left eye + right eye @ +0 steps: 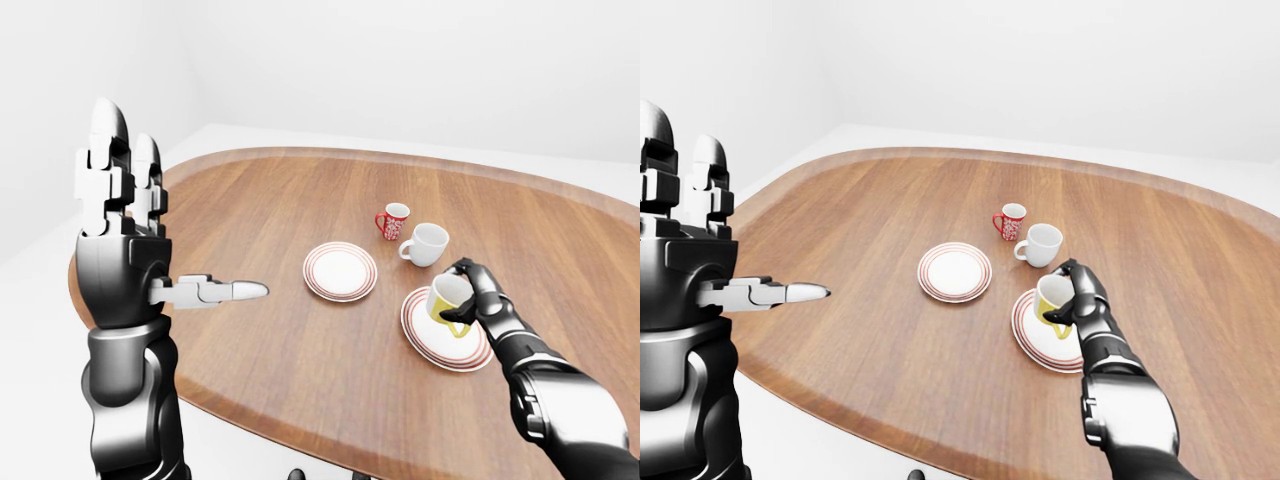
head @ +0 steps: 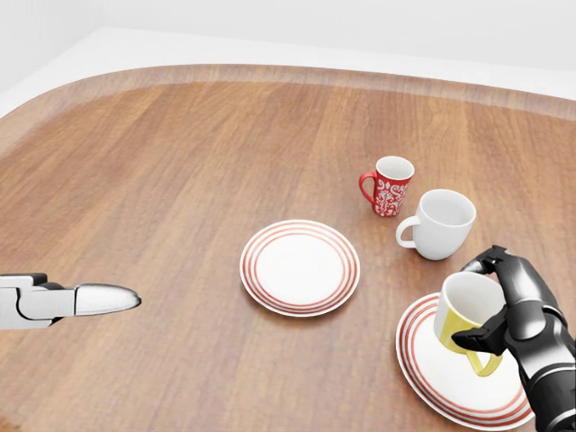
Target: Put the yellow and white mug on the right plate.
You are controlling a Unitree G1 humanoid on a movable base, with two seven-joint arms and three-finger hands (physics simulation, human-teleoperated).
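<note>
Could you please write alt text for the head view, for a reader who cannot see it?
The robot's right hand holds a tilted yellow and white mug over the right plate on a wooden table. A second red-ringed plate lies to its left; a red patterned mug and a white mug stand above.

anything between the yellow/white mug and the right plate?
Nothing visible. The right hand holds the yellow and white mug, tilted, directly over the right plate, whose surface beneath is bare. The white mug and red mug sit above it in the head view, off the plate. Whether the mug touches the plate is unclear.
</note>
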